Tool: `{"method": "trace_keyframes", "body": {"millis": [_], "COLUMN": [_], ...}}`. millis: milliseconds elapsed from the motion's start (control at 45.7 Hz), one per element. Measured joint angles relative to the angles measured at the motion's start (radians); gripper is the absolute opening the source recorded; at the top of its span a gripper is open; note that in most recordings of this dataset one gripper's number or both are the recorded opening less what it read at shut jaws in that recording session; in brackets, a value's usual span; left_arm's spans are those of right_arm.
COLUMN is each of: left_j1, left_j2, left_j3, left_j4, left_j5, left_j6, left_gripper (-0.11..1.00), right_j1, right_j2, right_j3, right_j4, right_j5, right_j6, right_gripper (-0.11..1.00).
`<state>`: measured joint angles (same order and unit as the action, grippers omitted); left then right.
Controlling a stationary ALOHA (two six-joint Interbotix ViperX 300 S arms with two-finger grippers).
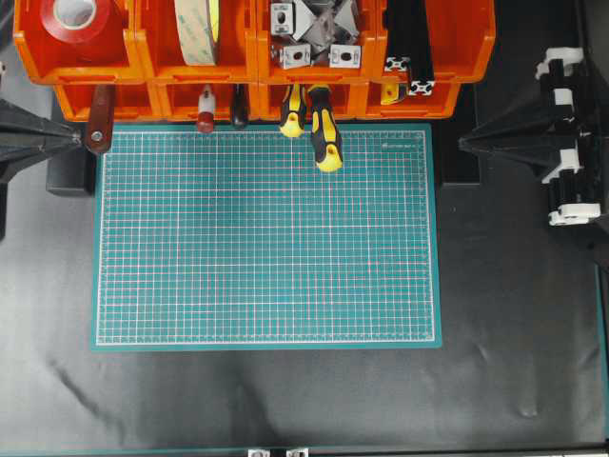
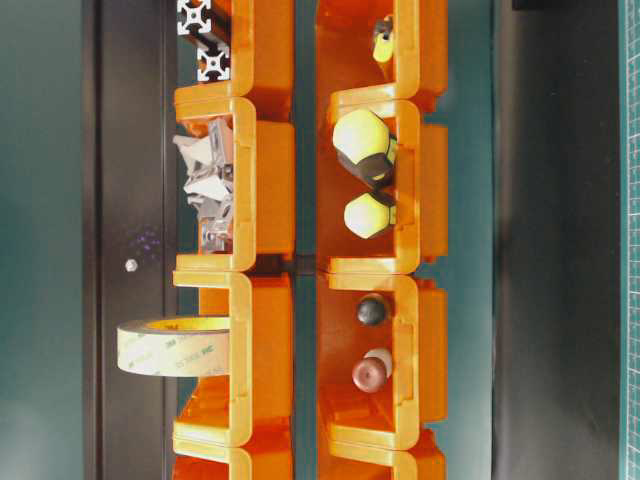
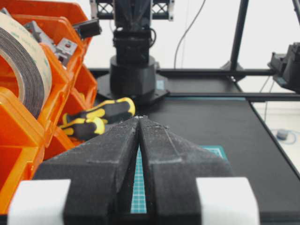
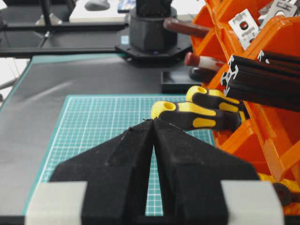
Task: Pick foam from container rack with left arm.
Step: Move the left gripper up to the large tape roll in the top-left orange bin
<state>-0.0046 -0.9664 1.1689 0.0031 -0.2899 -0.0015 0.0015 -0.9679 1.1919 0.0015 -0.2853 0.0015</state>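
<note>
The foam (image 1: 197, 29) stands on edge in the second upper bin from the left of the orange container rack (image 1: 228, 74). It is a dark roll with a cream liner, and it also shows in the table-level view (image 2: 175, 347) and at the left of the left wrist view (image 3: 26, 70). My left gripper (image 1: 76, 137) is moving in the air by the mat's far left corner, below and left of that bin, with its pointed fingers (image 3: 139, 118) pressed together on nothing. My right gripper (image 1: 463, 143) sits at the mat's far right corner. It is likewise shut and empty (image 4: 153, 121).
A red tape roll (image 1: 81, 19) fills the leftmost upper bin. Metal brackets (image 1: 314, 33) and black profiles (image 1: 409, 48) fill the bins to the right. Yellow-black screwdrivers (image 1: 324, 138) and a brown handle (image 1: 99, 124) stick out of the lower bins over the green cutting mat (image 1: 266, 238).
</note>
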Motion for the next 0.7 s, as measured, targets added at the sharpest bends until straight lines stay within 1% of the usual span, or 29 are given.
{"method": "trace_keyframes", "body": {"millis": [22, 44, 66, 88, 109, 131, 219, 394, 416, 547, 569, 613, 635, 700], "left_j1": [0.002, 0.003, 0.005, 0.008, 0.011, 0.012, 0.02, 0.026, 0.029, 0.064, 0.078, 0.101, 0.12, 0.15], "left_j2": [0.0, 0.0, 0.0, 0.003, 0.003, 0.003, 0.003, 0.011, 0.015, 0.074, 0.089, 0.117, 0.137, 0.176], "left_j3": [0.002, -0.002, -0.009, -0.025, -0.038, -0.054, -0.124, -0.302, -0.324, -0.463, -0.492, -0.534, -0.565, -0.62], "left_j4": [0.0, 0.003, 0.014, 0.028, 0.034, 0.038, 0.048, 0.049, 0.049, 0.049, 0.049, 0.051, 0.049, 0.051], "left_j5": [0.0, 0.0, 0.003, 0.005, 0.008, 0.012, 0.052, 0.245, 0.272, 0.442, 0.477, 0.526, 0.566, 0.641], "left_j6": [0.0, -0.003, -0.014, -0.029, -0.041, -0.054, -0.109, -0.287, -0.311, -0.522, -0.571, -0.64, -0.695, -0.779], "left_gripper": [0.06, 0.06, 0.06, 0.03, 0.0, 0.0, 0.0, 0.0, 0.0, 0.0, 0.0, 0.0, 0.0, 0.0], "right_j1": [0.0, 0.0, -0.002, -0.003, -0.006, -0.006, -0.008, -0.009, -0.008, -0.009, -0.008, -0.009, -0.009, -0.009], "right_j2": [0.0, 0.0, 0.0, -0.002, -0.002, -0.002, -0.003, -0.009, -0.011, -0.021, -0.023, -0.026, -0.029, -0.032], "right_j3": [0.0, 0.0, 0.0, 0.0, 0.0, 0.0, 0.0, 0.002, 0.0, 0.0, 0.0, 0.0, 0.002, 0.0], "right_j4": [0.0, 0.0, 0.0, 0.002, 0.002, 0.002, 0.003, 0.005, 0.005, 0.005, 0.005, 0.005, 0.006, 0.005], "right_j5": [0.0, 0.0, 0.0, 0.0, 0.0, 0.0, 0.0, 0.0, 0.0, 0.0, 0.0, 0.0, 0.0, 0.0], "right_j6": [0.0, -0.002, 0.0, 0.002, 0.005, 0.003, 0.003, 0.006, 0.005, 0.005, 0.006, 0.006, 0.005, 0.006], "right_gripper": [0.02, 0.04, 0.06, 0.05, 0.01, -0.01, -0.01, -0.01, -0.01, -0.01, -0.01, -0.01, -0.01, -0.01]}}
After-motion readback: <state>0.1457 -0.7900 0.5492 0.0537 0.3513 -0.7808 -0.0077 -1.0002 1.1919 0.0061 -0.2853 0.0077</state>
